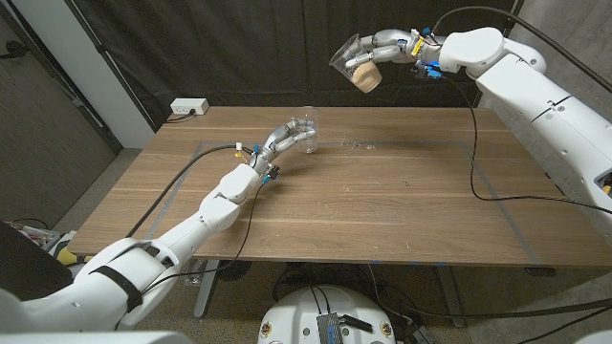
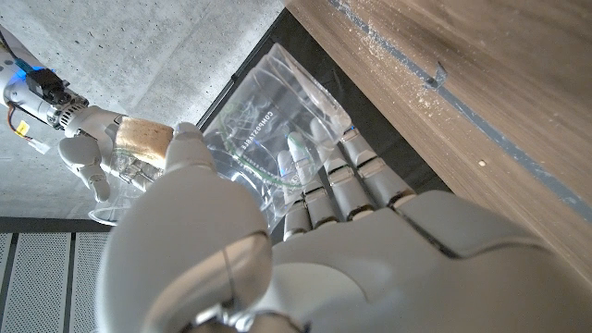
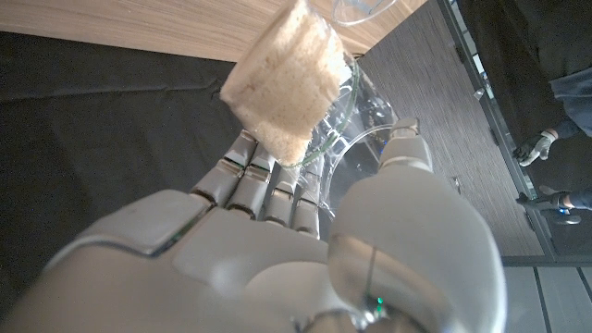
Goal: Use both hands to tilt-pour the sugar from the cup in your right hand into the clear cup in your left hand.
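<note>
Both cups gripped, well apart
Right robot hand point(image 1: 387, 48) holds tilted sugar cup point(image 1: 356, 63) high; left robot hand point(image 1: 277, 141) holds clear cup point(image 1: 304, 129) above surface point(image 1: 382, 201)

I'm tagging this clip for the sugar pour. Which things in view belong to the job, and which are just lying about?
Job:
- right robot hand holding the sugar cup, tilted, high above the table
- left robot hand holding the clear cup low over the table

Lying about:
- power strip on the table's back left corner
- cables across the table
- tape lines on the table
</note>
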Tool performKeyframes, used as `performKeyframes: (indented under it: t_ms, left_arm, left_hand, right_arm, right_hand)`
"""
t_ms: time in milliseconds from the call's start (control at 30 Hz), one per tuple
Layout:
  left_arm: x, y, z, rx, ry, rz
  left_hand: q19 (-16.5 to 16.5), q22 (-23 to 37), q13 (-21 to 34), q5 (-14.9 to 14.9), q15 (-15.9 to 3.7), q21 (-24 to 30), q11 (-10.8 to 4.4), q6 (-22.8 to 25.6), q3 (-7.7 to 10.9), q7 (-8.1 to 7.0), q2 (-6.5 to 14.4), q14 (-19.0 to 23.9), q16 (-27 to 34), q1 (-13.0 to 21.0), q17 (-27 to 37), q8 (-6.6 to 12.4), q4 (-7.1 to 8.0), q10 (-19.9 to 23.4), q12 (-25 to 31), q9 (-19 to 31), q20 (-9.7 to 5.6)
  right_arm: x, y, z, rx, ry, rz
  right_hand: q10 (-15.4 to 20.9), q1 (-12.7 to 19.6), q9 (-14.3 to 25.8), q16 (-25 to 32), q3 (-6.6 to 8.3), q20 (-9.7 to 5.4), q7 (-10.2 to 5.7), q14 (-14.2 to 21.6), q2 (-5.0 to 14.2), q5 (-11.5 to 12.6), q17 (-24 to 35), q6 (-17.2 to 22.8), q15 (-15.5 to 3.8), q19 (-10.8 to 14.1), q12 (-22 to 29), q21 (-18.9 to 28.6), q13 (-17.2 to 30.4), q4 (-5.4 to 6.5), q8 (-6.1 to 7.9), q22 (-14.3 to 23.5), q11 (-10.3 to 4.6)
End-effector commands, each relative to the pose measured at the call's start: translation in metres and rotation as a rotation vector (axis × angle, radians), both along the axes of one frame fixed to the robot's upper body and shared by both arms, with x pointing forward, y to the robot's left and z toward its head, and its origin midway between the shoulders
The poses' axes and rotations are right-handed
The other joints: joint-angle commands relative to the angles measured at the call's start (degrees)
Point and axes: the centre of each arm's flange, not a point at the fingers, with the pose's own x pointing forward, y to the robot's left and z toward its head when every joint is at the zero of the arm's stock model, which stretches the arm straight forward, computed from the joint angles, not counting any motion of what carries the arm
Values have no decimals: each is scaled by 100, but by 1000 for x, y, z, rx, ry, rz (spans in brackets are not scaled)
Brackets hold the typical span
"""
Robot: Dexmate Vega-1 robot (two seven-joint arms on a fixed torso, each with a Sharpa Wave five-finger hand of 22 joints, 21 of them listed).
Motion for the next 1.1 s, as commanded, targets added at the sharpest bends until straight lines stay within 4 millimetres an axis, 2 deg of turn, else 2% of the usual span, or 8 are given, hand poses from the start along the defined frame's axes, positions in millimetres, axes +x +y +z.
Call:
performKeyframes:
  t_ms: [33,300,733,1100]
  left_arm:
    - [-2,-1,-4,3,4,-6]
    - [-1,-1,-5,0,8,-7]
    - [3,-5,-6,-2,10,-15]
    - [14,-24,-1,13,4,-56]
  left_hand:
    - [39,19,9,-16,-529,-1,-33,53,-41,-31,20,73,-24,9,13,22,-19,25,41,5,-202]
    - [42,19,9,-22,-536,-1,-34,55,-56,-16,23,83,-31,17,22,25,-17,37,50,0,-202]
    - [43,21,6,-35,-527,-2,-25,64,-74,-11,57,92,-41,24,39,34,-3,36,57,-5,-198]
    - [46,22,-2,-44,-537,-3,-31,62,-91,-20,61,101,-51,47,49,38,-9,41,60,-9,-205]
  right_arm:
    - [9,14,-11,-88,43,-24]
    - [14,22,-18,-129,64,-49]
    - [19,35,-27,-197,91,-66]
    - [20,33,-27,-199,98,-77]
  right_hand:
    - [54,65,23,-11,49,-164,-8,64,54,2,25,65,-1018,-35,-6,24,18,-9,-6,17,-12]
    - [104,99,26,-15,77,-100,-14,103,73,0,40,133,-1026,-28,-9,33,17,-11,8,12,-13]
    - [115,103,30,-24,89,-129,1,134,69,-7,52,155,-1020,-23,-30,41,13,-1,6,9,-5]
    - [141,104,32,-45,102,-134,-4,149,73,-11,60,187,-1020,-30,-48,44,8,9,6,5,11]
